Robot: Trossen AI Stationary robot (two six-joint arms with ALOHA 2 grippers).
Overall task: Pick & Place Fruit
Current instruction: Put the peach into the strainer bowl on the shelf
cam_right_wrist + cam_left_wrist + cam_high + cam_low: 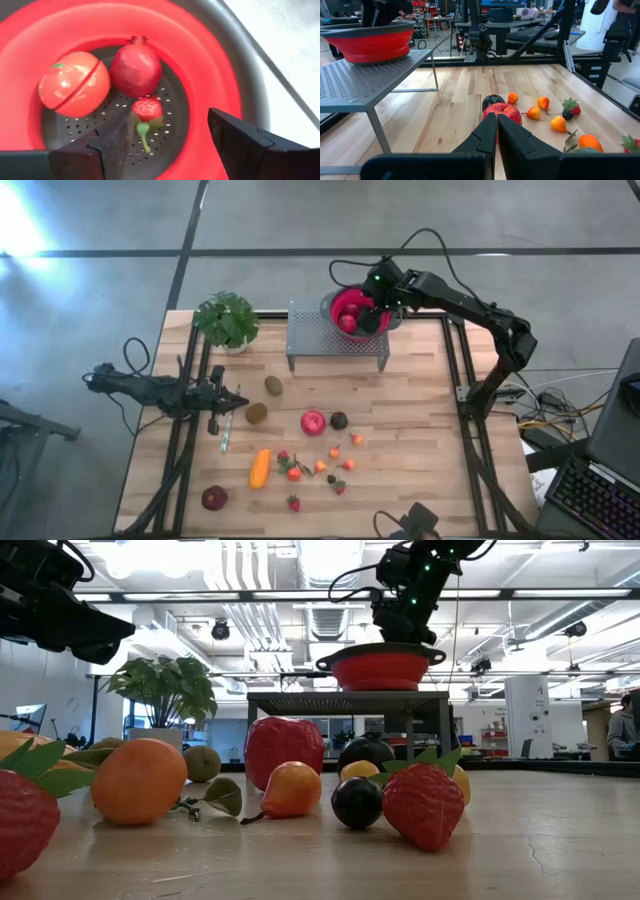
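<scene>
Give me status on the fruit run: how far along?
Done: three fruits lie in the red colander: a tomato-like one, a pomegranate, a strawberry. In hand: nothing; the right gripper hangs open over the strawberry. Left gripper waits shut. Left: the apple, kiwis, orange piece and small fruits.

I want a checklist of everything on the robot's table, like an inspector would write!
Surface: wooden table with a grey perforated stand at the back.
Job's things: red colander on the stand holds a tomato-like fruit, a pomegranate and a small strawberry. On the table: red apple, dark plum, two kiwis, long orange piece, dark-red round fruit, small bits.
Clutter: potted plant.
Grippers: right gripper open over the colander, holding nothing; left gripper shut, empty, at the table's left edge.
Cables: black loops on both arms.
Surroundings: keyboard, workshop behind.
</scene>
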